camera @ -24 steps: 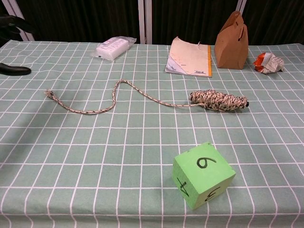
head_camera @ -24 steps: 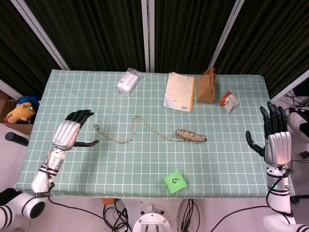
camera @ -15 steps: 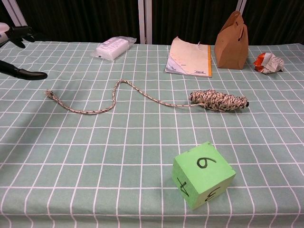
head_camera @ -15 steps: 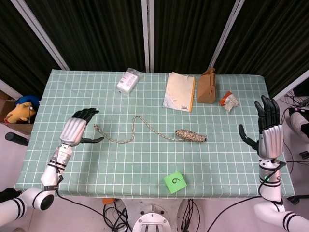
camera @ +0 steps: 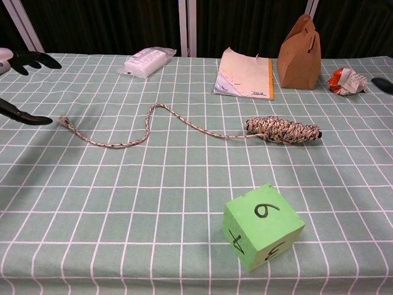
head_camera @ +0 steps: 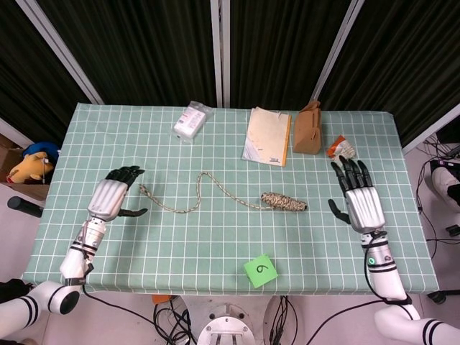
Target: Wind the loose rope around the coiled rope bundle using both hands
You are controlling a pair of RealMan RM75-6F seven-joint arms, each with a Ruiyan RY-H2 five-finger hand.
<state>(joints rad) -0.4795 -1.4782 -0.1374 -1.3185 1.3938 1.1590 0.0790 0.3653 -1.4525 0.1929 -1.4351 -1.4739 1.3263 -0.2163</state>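
The coiled rope bundle lies a little right of the table's middle. Its loose rope trails left in a curve and ends in a frayed tip near my left hand. My left hand hovers open just left of that tip; its fingertips show at the chest view's left edge. My right hand is open with its fingers spread, to the right of the bundle and apart from it. Only a dark fingertip of it shows in the chest view.
A green numbered cube sits near the front edge. At the back are a white packet, a notepad, a brown paper bag and a crumpled wrapper. A plush toy lies off the table's left side.
My right hand has moved left and inward over the table toward the bundle. My left hand has shifted a little and dropped closer to the rope's free end. The rope has not moved.
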